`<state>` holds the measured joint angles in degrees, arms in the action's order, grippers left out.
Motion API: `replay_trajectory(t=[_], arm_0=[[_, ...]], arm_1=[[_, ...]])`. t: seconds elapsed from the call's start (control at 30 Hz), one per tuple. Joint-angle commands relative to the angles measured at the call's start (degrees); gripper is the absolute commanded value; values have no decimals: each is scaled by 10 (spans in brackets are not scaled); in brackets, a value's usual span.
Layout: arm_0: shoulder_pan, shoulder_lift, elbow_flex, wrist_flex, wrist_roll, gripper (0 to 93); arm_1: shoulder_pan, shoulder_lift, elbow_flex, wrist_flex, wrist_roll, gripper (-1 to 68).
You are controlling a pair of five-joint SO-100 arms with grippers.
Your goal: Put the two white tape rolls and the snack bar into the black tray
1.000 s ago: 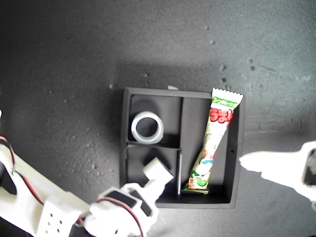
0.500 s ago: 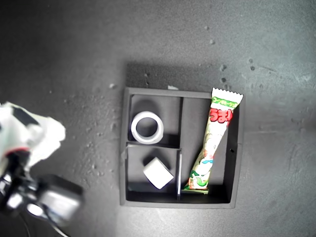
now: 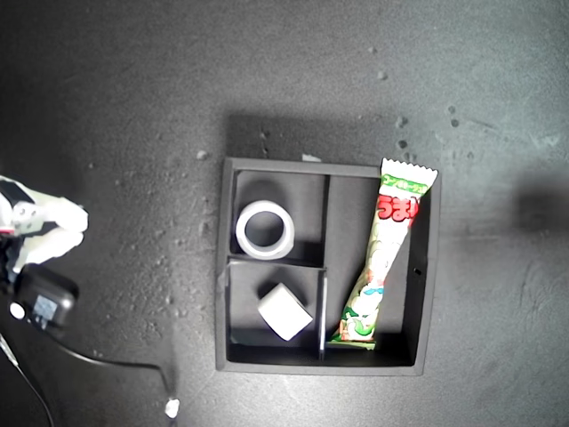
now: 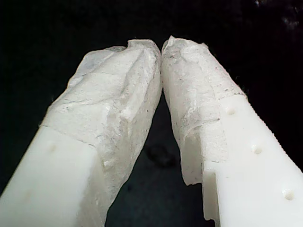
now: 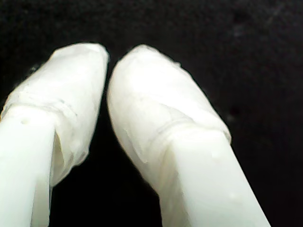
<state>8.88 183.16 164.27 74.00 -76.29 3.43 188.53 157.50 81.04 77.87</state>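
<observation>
The black tray (image 3: 313, 166) lies in the middle of the exterior view. The wider white tape roll (image 3: 264, 229) lies flat in one small compartment. A smaller white tape roll (image 3: 285, 311) rests tilted in the other small compartment. The snack bar (image 3: 388, 258) lies in the long compartment, one crimped end sticking out over the tray wall. My first gripper (image 4: 161, 47) is shut with its padded tips touching and nothing between them. My second gripper (image 5: 108, 61) is shut too, holding nothing. Both wrist views show only dark surface behind the fingers.
A white arm (image 3: 40, 227) with a black motor block (image 3: 42, 298) sits at the exterior view's left edge; I cannot tell which arm it is. A thin black cable (image 3: 107, 363) trails from it across the dark speckled table (image 3: 133, 107).
An arm that was over the smaller roll's compartment has pulled away to the exterior view's left, leaving the roll there. The arm at the exterior view's right edge has left the view.
</observation>
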Motion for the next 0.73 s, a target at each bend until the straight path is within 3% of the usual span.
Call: replay_trajectory(t=[0.0,0.27,0.47,0.7], arm_0=[[11,86,53,22,-11,0],[19,108,119,39,-39,2],[40,107,156,34,-91,4],[36,107,156,58,30,3]], arm_1=[[-30,22,59,-37,-21,-7],[-67,29,215,-136,39,-7],[-91,34,215,-86,41,-1],[-47,33,215,-42,-61,0]])
